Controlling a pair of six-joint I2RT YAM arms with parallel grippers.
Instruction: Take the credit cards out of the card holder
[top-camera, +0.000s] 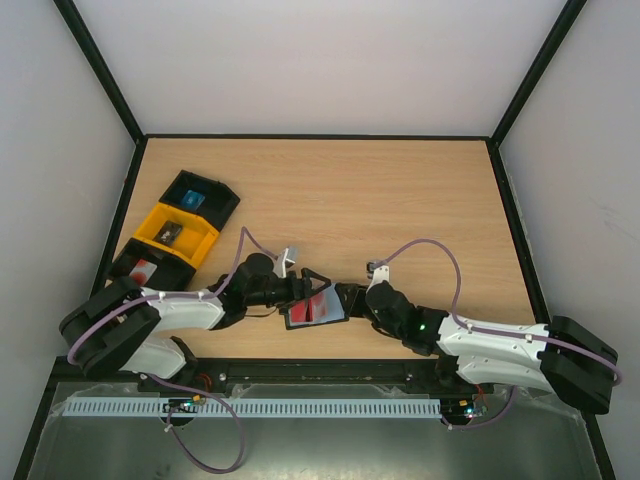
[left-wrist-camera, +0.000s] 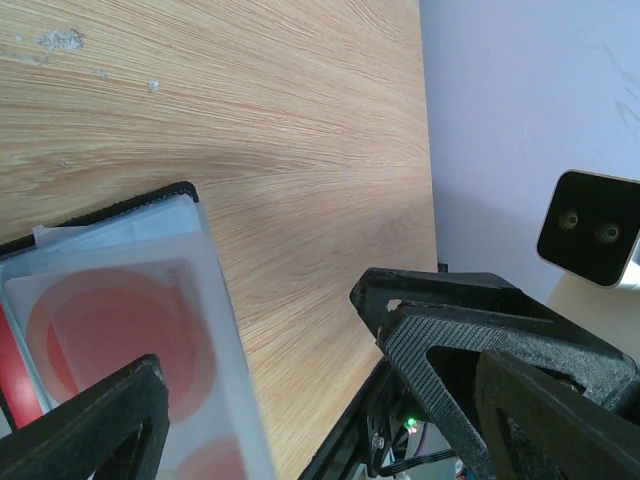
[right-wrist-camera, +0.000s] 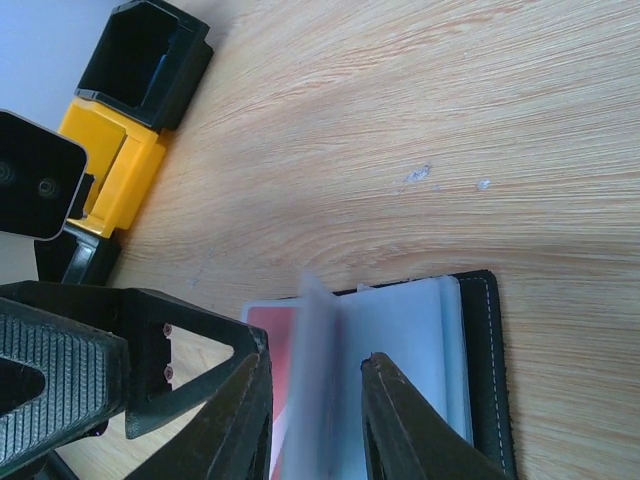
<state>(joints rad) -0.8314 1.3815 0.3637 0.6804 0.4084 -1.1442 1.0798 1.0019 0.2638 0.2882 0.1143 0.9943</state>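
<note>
Card holder (top-camera: 298, 316) lies open on the bench (top-camera: 400, 200), with a red credit card (top-camera: 319, 305) sleeved inside. At its right edge the right claw (right-wrist-camera: 318, 355) sits nearly pressed together astride a lifted clear sleeve (right-wrist-camera: 322, 318); whether it pinches, I cannot tell. Left claw (left-wrist-camera: 258, 330), spread wide at the holder's left edge, looks freer to draw the card

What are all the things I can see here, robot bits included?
card holder: one, black with clear sleeves, lying open near the table's near edge, between the grippers
red credit card: one, red, in the holder's sleeves
yellow tray: one, yellow, left side, holding a dark card
black trays: two, black, either side of the yellow; far one holds a blue card, near one a red card
table: one, light wood, under everything
left gripper: one, black, open beside the holder
right gripper: one, black, fingers around a clear sleeve
</note>
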